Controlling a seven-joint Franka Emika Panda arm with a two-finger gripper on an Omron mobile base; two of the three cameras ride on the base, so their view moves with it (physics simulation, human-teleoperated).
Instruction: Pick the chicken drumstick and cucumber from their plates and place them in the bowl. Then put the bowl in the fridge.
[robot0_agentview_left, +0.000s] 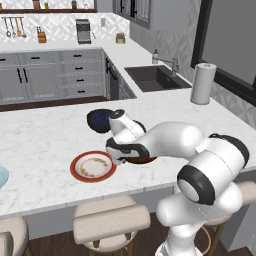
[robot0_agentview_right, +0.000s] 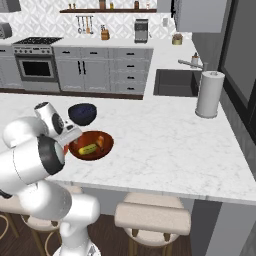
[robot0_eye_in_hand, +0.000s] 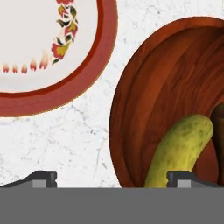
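No readable text, label, brand, number or sign anywhere.

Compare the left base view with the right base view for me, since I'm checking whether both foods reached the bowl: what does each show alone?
Left base view: the red-rimmed plate, bare of food, and the pale blue plate at the edge. Right base view: the cucumber and chicken drumstick lying inside the bowl. Both: the reddish-brown bowl, the navy bowl, the paper towel roll and the sink.

Glossy white arm (robot0_agentview_left: 175, 140), dark joints
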